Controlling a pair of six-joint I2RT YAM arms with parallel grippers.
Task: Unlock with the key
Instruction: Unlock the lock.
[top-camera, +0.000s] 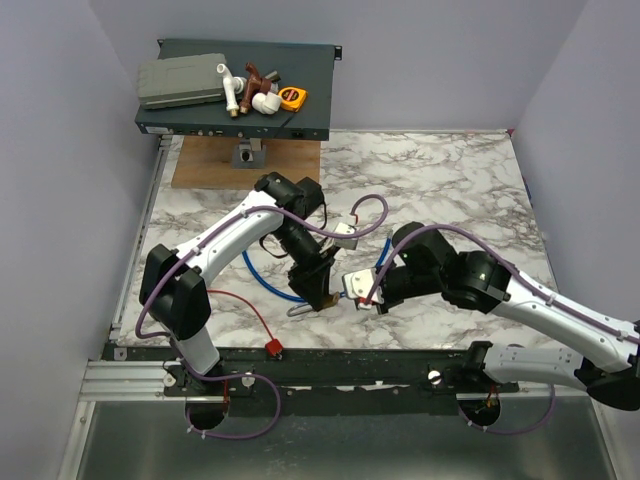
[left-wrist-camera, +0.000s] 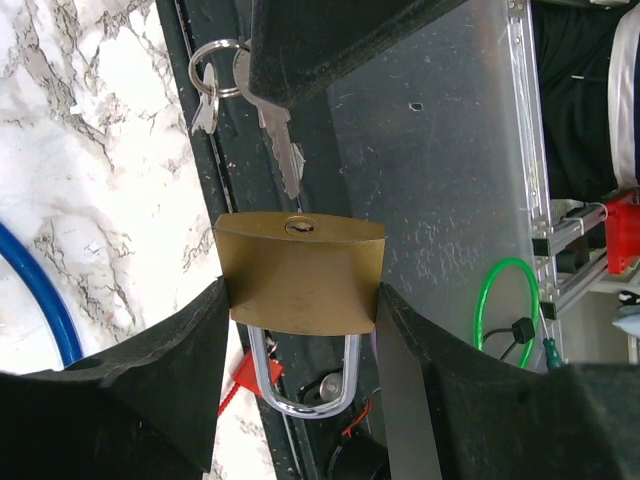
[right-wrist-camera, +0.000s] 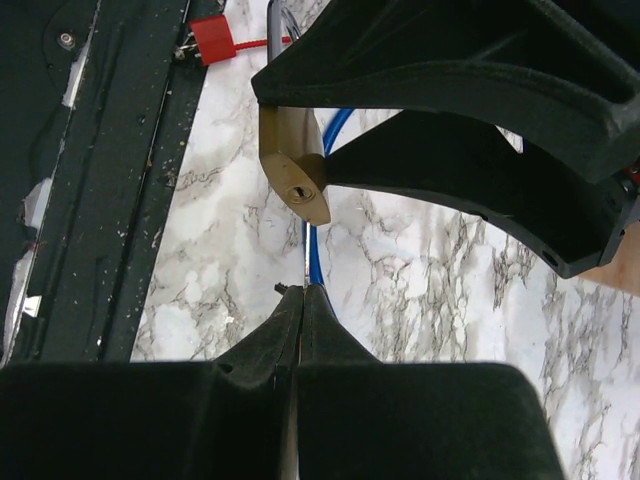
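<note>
While left gripper (left-wrist-camera: 303, 295) clamps padlock (left-wrist-camera: 300, 270), right gripper (right-wrist-camera: 300, 300) pinches key (left-wrist-camera: 283, 150). Its blade points nine o'clock, just short of the keyhole (left-wrist-camera: 298, 227).

Key (left-wrist-camera: 284, 150) just before keyhole (left-wrist-camera: 298, 227) of padlock (left-wrist-camera: 300, 270), padlock between jaws of left gripper (left-wrist-camera: 303, 300)

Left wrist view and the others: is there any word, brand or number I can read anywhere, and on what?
No text can be read in any view.
brass padlock: visible faces plain, nothing written.
key: no legible stamp.
dark rack box: front marks too small to read.
yellow tape measure: label too blurred.
</note>
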